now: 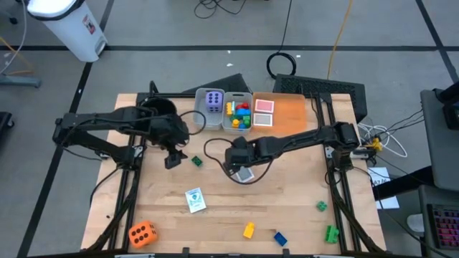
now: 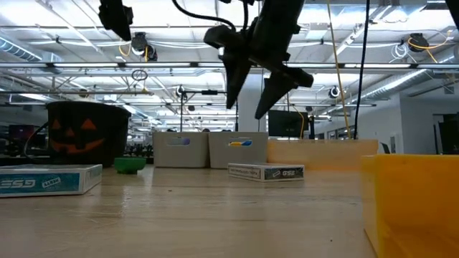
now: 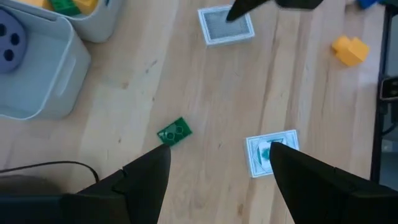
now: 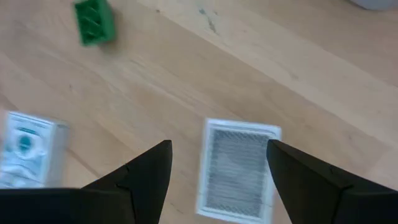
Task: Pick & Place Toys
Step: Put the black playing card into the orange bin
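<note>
Hovering – right claw [image 4: 214, 165] seemingly above card [image 4: 237, 168] box

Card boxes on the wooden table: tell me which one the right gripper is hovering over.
The grey-topped card box lies directly beneath the open right gripper. The green-and-white card box lies apart, nearer the table's front edge.

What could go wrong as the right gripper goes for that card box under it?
The right gripper hangs open over the grey-topped card box, which lies flat on the table; the fingertips may come down on top of it instead of around its sides. The left gripper, also open, hovers nearby over the green brick, so the arms could crowd each other if both descend.
</note>
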`<action>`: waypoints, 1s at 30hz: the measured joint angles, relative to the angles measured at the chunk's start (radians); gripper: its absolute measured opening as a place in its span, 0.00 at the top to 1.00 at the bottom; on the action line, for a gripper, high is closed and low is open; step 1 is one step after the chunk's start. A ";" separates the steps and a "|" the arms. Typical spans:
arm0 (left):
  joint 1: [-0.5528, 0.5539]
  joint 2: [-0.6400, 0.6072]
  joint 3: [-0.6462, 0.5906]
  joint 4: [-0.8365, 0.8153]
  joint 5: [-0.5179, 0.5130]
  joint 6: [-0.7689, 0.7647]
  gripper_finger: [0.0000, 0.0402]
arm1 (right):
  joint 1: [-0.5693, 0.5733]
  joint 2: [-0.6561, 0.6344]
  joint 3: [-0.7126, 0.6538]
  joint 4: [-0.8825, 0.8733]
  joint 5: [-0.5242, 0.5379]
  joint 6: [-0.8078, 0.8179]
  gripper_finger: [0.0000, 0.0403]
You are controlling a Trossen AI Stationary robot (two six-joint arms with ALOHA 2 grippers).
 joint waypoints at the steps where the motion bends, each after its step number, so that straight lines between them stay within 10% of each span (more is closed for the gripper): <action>1: 0.000 -0.002 0.001 0.004 -0.004 -0.003 0.30 | -0.001 0.000 0.000 0.000 0.000 -0.001 0.37; 18: 0.000 -0.010 0.002 0.005 -0.038 -0.019 0.30 | -0.001 0.000 0.000 0.062 -0.005 -0.105 0.35; 30: 0.000 -0.011 0.002 0.005 -0.041 -0.012 0.30 | 0.000 0.000 0.000 0.025 -0.029 -0.121 0.02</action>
